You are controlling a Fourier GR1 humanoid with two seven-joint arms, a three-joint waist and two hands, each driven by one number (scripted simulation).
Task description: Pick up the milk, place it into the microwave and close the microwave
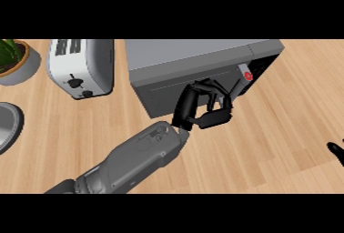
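Closest to the viewer, a grey forearm comes up from the lower left and ends in the left hand [201,107], which is against the front of the microwave [194,59]. Its fingers are bent forward and kept together, touching the door [178,93] near the right edge; they hold nothing that I can see. I think the hand is placed so to push the door closed, because the door looks almost flat against the body. A small red and white thing [247,76] shows at the door's right edge; this may be the milk, inside, but I cannot say for sure. At the right border only the dark tips of the right hand [335,152] show, resting, and its fingers I cannot tell. A toaster [82,66], a potted plant [13,57] and a grey plate [8,125] stand on the counter [282,127], well apart.
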